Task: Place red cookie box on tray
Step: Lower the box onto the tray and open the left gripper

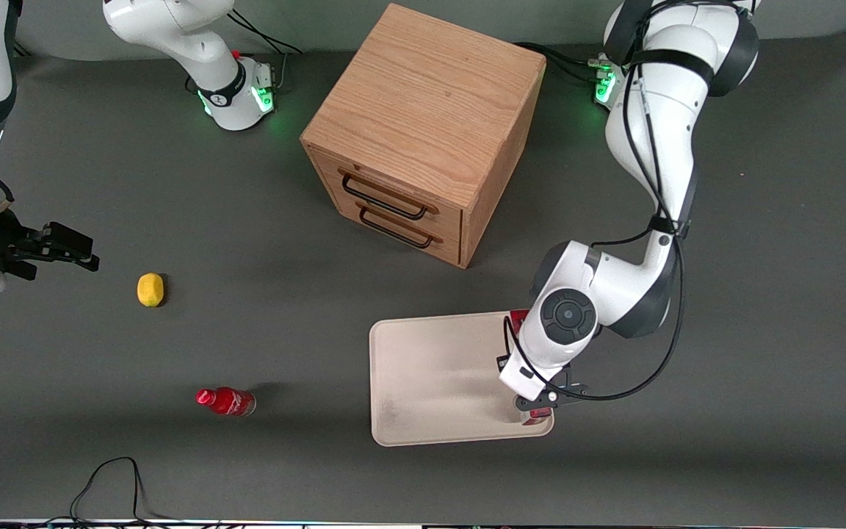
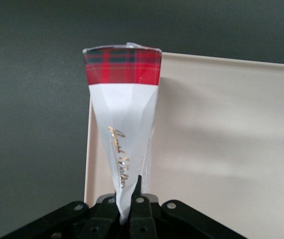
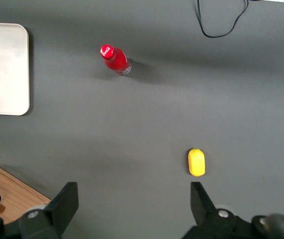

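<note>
Left gripper sits low over the tray edge nearest the working arm — fingers clamped on the red cookie box, which lies along that rim.

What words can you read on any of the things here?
Cookie box, held in the gripper over the tray: gold script, too curly to read.
Red bottle: white writing on the cap and side, too small to read.
No other text shows.
</note>
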`<state>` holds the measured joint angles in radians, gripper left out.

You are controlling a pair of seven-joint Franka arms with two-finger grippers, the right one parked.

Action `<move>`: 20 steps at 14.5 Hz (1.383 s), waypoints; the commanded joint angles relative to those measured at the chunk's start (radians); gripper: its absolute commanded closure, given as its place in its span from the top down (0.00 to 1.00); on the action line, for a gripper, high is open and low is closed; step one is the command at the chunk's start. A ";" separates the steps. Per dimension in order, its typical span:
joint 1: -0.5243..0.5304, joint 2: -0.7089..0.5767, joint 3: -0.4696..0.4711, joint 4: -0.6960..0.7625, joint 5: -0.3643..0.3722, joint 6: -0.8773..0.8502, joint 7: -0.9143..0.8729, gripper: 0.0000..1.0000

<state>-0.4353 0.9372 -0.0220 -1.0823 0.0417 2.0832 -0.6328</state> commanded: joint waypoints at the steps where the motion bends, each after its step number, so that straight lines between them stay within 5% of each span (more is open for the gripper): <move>1: 0.001 -0.026 0.001 -0.037 0.026 0.024 0.012 0.00; 2: 0.001 -0.025 0.001 -0.037 0.026 0.024 0.016 0.00; 3: 0.001 -0.025 0.001 -0.037 0.032 0.026 0.025 0.11; 4: 0.000 -0.025 0.002 -0.037 0.036 0.026 0.025 0.91; 5: 0.000 -0.026 0.002 -0.037 0.040 0.026 0.025 1.00; 13: 0.003 -0.086 0.001 -0.024 0.024 -0.018 0.008 1.00; 20: 0.018 -0.389 -0.003 0.002 0.027 -0.421 0.027 1.00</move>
<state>-0.4315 0.6627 -0.0224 -1.0417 0.0663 1.7492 -0.6207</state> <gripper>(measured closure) 0.000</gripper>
